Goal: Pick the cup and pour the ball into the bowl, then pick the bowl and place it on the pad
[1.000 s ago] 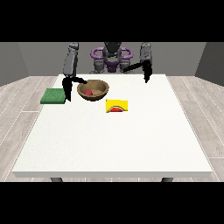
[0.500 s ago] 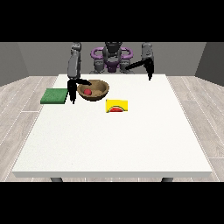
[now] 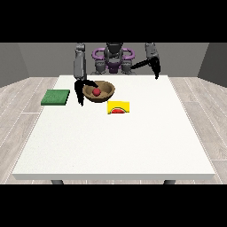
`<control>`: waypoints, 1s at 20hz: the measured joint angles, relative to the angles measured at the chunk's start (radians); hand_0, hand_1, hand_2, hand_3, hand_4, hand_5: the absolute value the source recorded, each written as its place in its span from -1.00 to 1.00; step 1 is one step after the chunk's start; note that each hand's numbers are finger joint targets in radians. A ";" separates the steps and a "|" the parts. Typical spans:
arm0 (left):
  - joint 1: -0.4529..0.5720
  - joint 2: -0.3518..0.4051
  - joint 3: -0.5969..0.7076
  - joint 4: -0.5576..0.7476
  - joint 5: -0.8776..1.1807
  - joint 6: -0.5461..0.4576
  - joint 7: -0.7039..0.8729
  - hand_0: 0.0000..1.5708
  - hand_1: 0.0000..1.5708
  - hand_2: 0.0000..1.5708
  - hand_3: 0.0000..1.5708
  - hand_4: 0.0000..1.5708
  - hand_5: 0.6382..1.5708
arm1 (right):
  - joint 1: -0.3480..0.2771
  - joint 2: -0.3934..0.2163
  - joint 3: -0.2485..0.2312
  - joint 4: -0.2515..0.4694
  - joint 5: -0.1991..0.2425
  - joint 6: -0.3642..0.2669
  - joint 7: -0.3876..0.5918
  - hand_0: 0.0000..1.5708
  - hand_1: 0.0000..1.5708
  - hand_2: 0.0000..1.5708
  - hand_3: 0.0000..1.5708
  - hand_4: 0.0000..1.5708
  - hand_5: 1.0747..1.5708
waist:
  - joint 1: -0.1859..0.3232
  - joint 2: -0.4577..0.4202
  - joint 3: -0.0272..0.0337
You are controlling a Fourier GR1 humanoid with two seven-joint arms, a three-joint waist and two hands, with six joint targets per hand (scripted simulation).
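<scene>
Brown bowl (image 3: 99, 91) with red ball (image 3: 96, 91) inside, hand at the view's left (image 3: 82, 90) open at its nine-o'clock rim, green pad (image 3: 56, 97) further toward nine o'clock, hand at the view's right (image 3: 155, 71) raised, grip unclear

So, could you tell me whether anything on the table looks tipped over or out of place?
The yellow cup lies on its side beside the wooden bowl. The red ball sits inside the bowl; nothing looks spilled.

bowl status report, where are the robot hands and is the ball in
Robot hand at view's left on the bowl's left rim. Red ball inside bowl. Robot hand at view's right raised, holding nothing. Yellow cup on its side; green pad unobstructed.
</scene>
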 measured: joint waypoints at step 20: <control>0.068 0.084 0.105 0.105 0.066 -0.033 -0.046 -1.00 -1.00 -1.00 -1.00 -1.00 1.00 | -0.074 -0.078 0.109 -0.026 0.124 -0.208 0.457 1.00 1.00 1.00 1.00 0.34 0.93 | -0.084 -0.127 0.0067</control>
